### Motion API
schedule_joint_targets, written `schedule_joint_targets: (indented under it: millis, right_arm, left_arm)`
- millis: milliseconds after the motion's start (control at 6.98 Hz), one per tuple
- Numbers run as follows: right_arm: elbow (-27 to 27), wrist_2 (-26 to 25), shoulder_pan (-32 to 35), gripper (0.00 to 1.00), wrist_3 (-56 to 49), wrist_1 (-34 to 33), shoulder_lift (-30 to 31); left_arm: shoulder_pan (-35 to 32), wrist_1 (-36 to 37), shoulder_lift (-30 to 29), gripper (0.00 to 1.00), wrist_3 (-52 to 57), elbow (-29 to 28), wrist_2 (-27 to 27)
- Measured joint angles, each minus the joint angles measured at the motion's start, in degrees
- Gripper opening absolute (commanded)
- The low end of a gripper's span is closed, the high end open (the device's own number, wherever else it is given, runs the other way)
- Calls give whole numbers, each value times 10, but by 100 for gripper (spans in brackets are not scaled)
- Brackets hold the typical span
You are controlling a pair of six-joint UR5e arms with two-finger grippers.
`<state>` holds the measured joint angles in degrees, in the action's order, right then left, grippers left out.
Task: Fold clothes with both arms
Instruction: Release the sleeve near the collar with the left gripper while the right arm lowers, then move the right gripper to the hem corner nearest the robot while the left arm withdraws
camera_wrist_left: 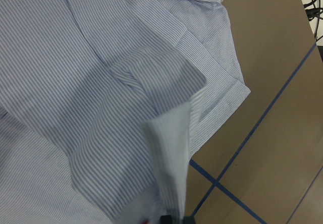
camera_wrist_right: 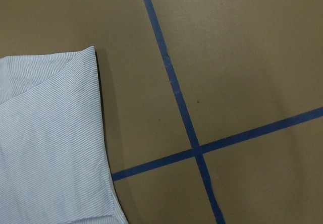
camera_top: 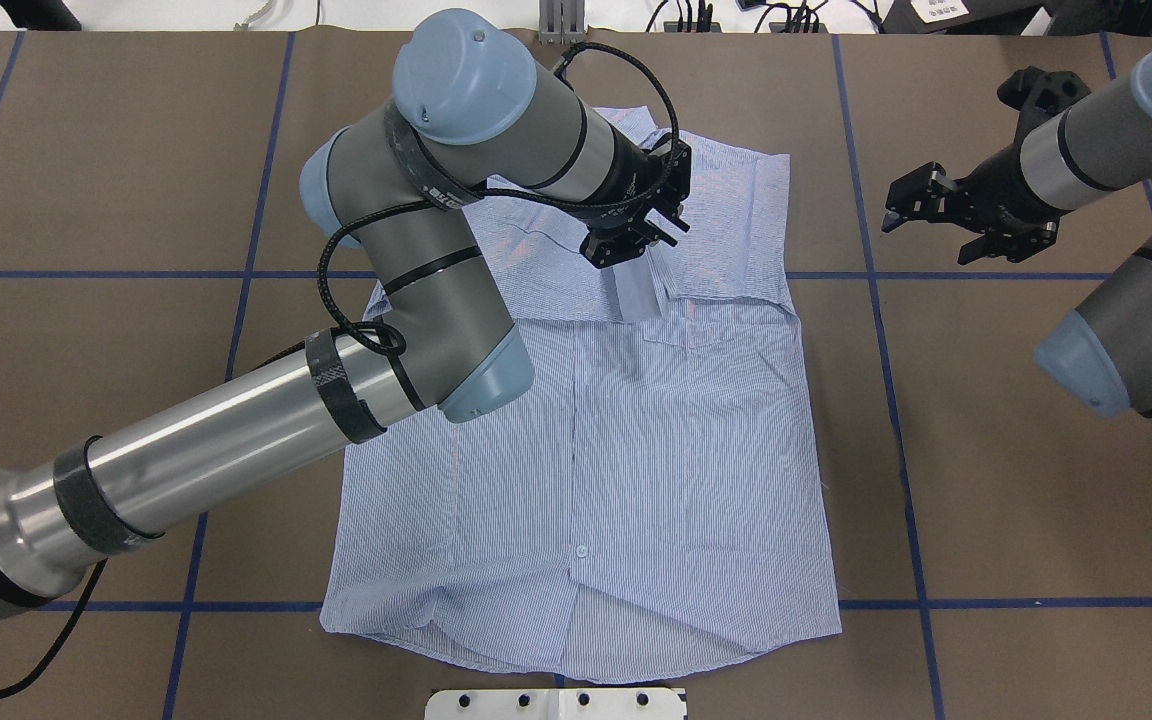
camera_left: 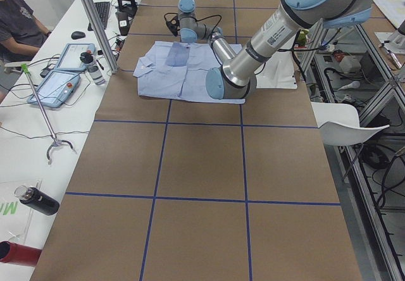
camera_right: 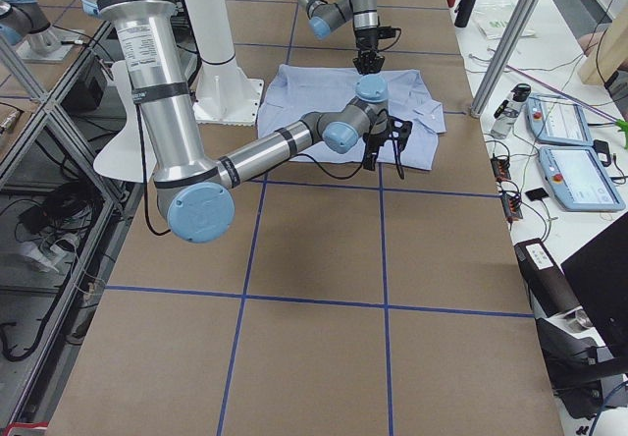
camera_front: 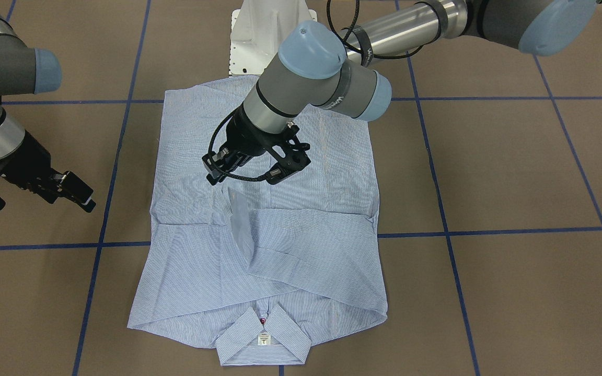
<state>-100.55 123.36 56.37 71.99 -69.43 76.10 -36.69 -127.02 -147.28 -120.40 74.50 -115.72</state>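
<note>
The light blue striped shirt (camera_front: 301, 209) lies flat on the brown table, collar (camera_front: 238, 347) at the far edge from the robot, one sleeve folded across the chest and the other still partly raised. My left gripper (camera_front: 212, 177) hovers over the shirt's middle and looks shut on the cuff end of one sleeve (camera_front: 241, 224). In the left wrist view that sleeve (camera_wrist_left: 166, 153) rises as a fold to the fingertips at the bottom edge. My right gripper (camera_top: 936, 232) hangs open and empty beside the shirt's edge. The right wrist view shows only a shirt corner (camera_wrist_right: 50, 143) and tape lines. From overhead, the left arm (camera_top: 416, 250) hides the collar.
The white pedestal base (camera_front: 264, 36) stands at the shirt's hem. Blue tape lines (camera_top: 876, 330) grid the brown table. A side bench holds tablets (camera_left: 60, 78) and bottles (camera_left: 35, 200), with a seated person (camera_left: 19, 21) beside it. Metal frame posts (camera_right: 515, 33) stand along the table edges.
</note>
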Motion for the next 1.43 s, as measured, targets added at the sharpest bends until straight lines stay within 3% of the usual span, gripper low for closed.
schedule_joint_targets:
  millis: [430,859,1002,1432]
  right_arm:
    - [-26,-1,-13,100,20,0,13]
    - [-80,-30,-96,100,146,1,11]
    - [-105,-90,-156,100,204,0,12]
    - [-191,-353,-385,98,391,-5,75]
  left_arm:
    - [3,-15,3,74,4,11,2]
    - [-1,-13,84,73,37,113,2]
    - [-5,-11,135,72,69,160,2]
    - [-31,-9,243,72,118,270,0]
